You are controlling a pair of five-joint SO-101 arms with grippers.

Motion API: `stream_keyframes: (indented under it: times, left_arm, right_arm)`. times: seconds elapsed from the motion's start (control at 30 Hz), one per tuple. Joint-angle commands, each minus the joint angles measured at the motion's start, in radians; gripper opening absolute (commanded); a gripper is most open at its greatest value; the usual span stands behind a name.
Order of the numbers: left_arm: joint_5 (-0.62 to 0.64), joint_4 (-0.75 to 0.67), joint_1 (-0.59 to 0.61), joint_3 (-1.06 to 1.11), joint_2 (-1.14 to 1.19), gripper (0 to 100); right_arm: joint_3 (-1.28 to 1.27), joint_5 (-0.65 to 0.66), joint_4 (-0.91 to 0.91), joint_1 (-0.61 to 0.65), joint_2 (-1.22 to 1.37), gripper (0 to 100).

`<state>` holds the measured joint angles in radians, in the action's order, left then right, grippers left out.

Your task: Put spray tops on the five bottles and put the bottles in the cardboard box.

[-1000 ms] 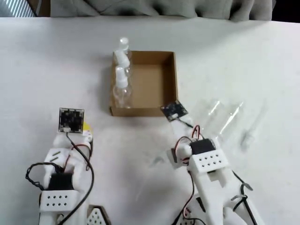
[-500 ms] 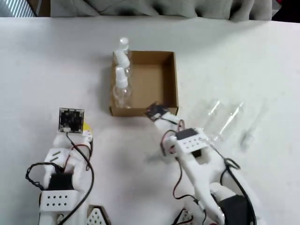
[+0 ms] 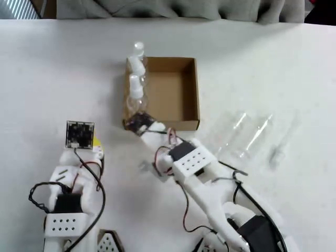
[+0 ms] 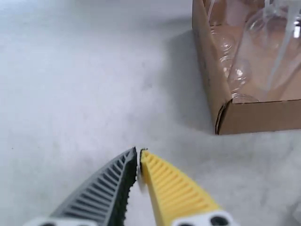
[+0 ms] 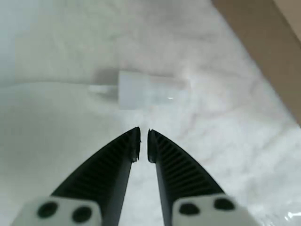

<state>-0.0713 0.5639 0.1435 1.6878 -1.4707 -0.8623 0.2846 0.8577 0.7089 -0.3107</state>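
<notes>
Right gripper lined up on a loose spray top

The right gripper [image 5: 143,141], jaws almost touching and empty, points at a spray top [image 5: 150,89] lying on the table [image 3: 63,79] near the cardboard box [image 3: 196,89], where 3 capped bottles [image 3: 135,100] sit. It should open wide, come down squarely and take the top's body, not its thin tube. The left gripper [image 4: 138,162] rests closed, holding nothing.

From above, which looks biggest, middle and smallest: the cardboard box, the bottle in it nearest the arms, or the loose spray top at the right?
Largest: cardboard box.
Then the bottle nearest the arms.
Smallest: the spray top, faint but plainly tiny.
</notes>
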Motion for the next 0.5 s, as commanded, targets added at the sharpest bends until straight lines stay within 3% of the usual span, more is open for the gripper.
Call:
stream_keyframes:
  times: [0.0, 0.13, 0.23, 0.47]
  left_arm:
    - [-0.006, -0.021, 0.004, -0.04, -0.018, 3]
    - [-0.006, -0.021, 0.004, -0.04, -0.018, 3]
    - [-0.006, -0.021, 0.004, -0.04, -0.018, 3]
    - [-0.008, -0.021, 0.004, -0.038, -0.018, 3]
  right_arm:
    - [0.032, -0.011, -0.047, 0.054, 0.001, 1.7]
    - [0.011, -0.009, -0.064, 0.05, -0.013, 1.7]
    - [0.029, -0.009, 0.062, -0.018, -0.071, 1.7]
    - [0.061, 0.012, 0.337, -0.463, -0.352, 2.2]
